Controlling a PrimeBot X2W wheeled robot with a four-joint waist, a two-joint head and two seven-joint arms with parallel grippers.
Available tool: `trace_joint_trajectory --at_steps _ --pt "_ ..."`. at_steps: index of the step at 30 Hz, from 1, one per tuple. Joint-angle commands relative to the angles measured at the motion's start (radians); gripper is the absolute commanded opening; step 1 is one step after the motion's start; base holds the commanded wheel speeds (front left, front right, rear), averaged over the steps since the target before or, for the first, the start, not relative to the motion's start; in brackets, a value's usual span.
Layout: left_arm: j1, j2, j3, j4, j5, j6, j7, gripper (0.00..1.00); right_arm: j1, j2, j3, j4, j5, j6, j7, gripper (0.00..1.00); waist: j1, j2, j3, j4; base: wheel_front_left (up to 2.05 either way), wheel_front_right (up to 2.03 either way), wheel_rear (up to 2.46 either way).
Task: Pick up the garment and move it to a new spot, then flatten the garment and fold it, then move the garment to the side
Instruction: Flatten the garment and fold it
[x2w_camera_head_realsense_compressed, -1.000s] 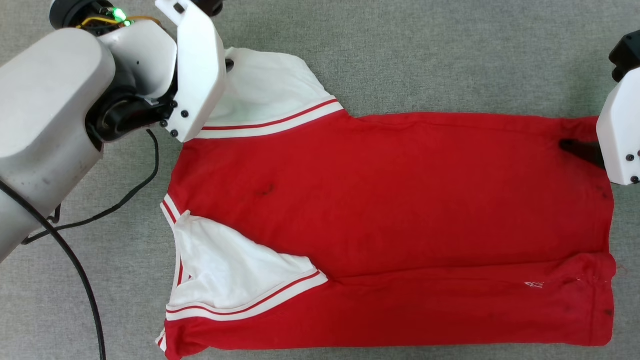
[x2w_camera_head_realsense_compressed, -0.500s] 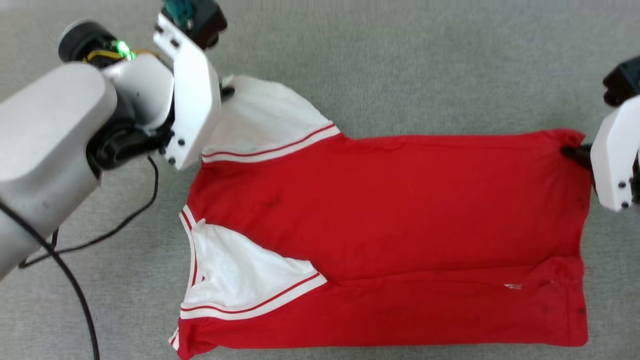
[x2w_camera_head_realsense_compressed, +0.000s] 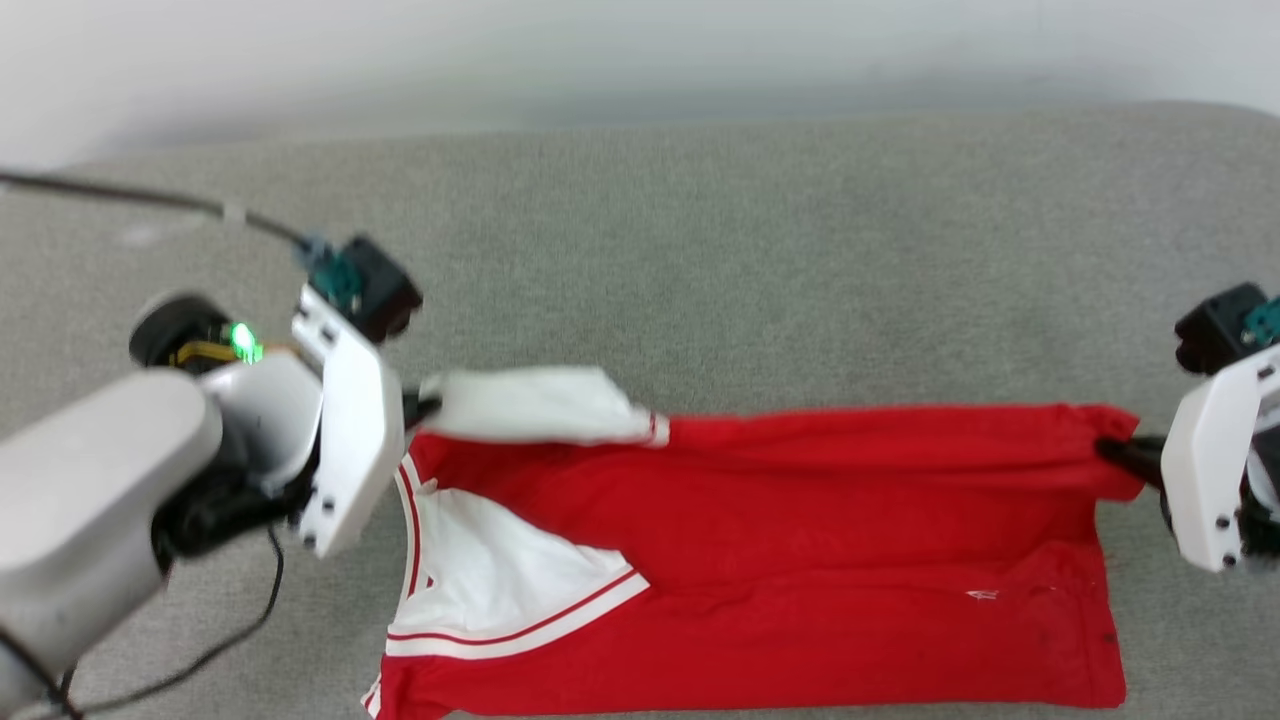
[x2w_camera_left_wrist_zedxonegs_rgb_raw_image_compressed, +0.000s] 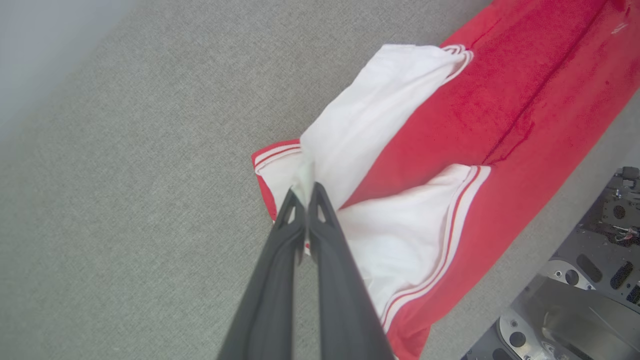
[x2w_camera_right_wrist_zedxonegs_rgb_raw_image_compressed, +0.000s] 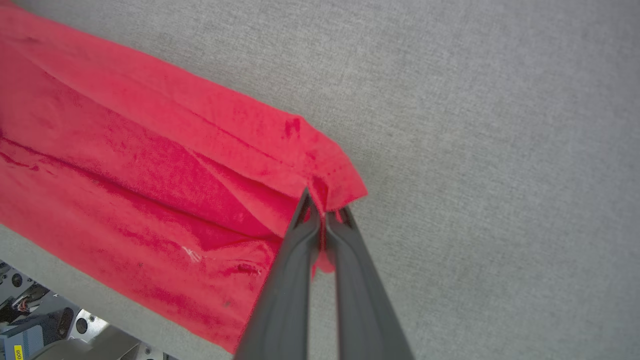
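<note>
Evidently to fold it, the left end effector (x2w_camera_left_wrist_zedxonegs_rgb_raw_image_compressed: 305, 192) clamps the garment (x2w_camera_head_realsense_compressed: 800, 540) at its white sleeve (x2w_camera_head_realsense_compressed: 530, 405), the right end effector (x2w_camera_right_wrist_zedxonegs_rgb_raw_image_compressed: 322, 202) at the hem corner (x2w_camera_right_wrist_zedxonegs_rgb_raw_image_compressed: 345, 187), upper edge taut.

I read this as a robot lab or test bench, not a home: a wide table (x2w_camera_head_realsense_compressed: 760, 250) under plain grey cloth, a bare pale wall (x2w_camera_head_realsense_compressed: 640, 50) just beyond the table, a black cable (x2w_camera_head_realsense_compressed: 120, 192) over it, and a drilled metal chassis (x2w_camera_left_wrist_zedxonegs_rgb_raw_image_compressed: 575, 300) beside its edge.

Soft matt cloth garment (x2w_camera_head_realsense_compressed: 800, 520) lies on rough woven surface (x2w_camera_head_realsense_compressed: 700, 250).
</note>
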Motion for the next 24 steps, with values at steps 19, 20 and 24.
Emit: trace_joint_trajectory --at_steps 19,20,24 --pt "0.435 0.075 -0.019 -0.136 -0.027 0.114 -0.065 0.0 0.272 0.022 0.044 0.005 -0.008 0.0 -0.132 0.0 0.0001 0.0 -0.051 -0.012 0.0 0.0 0.0" --pt "0.444 0.068 -0.017 -0.124 -0.024 0.112 -0.069 0.0 0.273 0.03 0.047 0.013 -0.011 0.0 -0.139 0.0 0.0001 0.0 -0.047 -0.013 0.0 0.0 0.0" --pt "0.464 0.041 -0.018 -0.088 -0.033 0.1 -0.077 0.0 0.273 0.048 0.049 0.041 -0.018 0.0 -0.158 0.0 0.0001 0.0 -0.042 -0.012 0.0 0.0 0.0"
